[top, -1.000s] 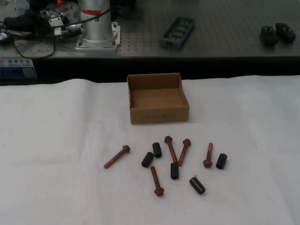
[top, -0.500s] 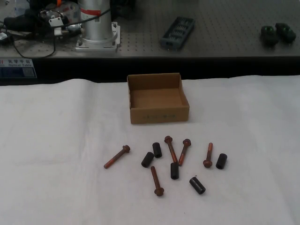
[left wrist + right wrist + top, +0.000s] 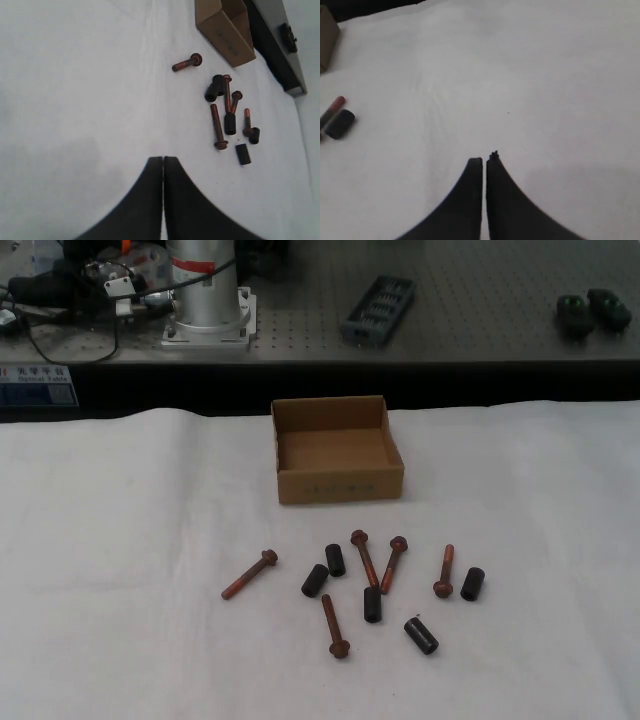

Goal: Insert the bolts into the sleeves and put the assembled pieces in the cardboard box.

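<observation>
Both grippers are pressed shut on nothing: left gripper (image 3: 163,160) and right gripper (image 3: 484,161) hang over the white cloth (image 3: 120,540). Five bolts (image 3: 363,558) and five sleeves (image 3: 372,604) lie loose near the cardboard box (image 3: 340,486).

Crowded parts just before the box (image 3: 340,485)
The bolts (image 3: 364,558) and sleeves (image 3: 372,604) lie close together; bare cloth (image 3: 120,540) flanks them on both sides.

Bolts (image 3: 248,576) rusty copper-brown, ctr frame. Sleeves (image 3: 421,635) matte blk. Cardboard box (image 3: 340,483) tan-brown. Cloth (image 3: 120,540) white. Counter (image 3: 480,310), upper frame, grey w/ dot grid. Fingers (image 3: 150,200) blk.
</observation>
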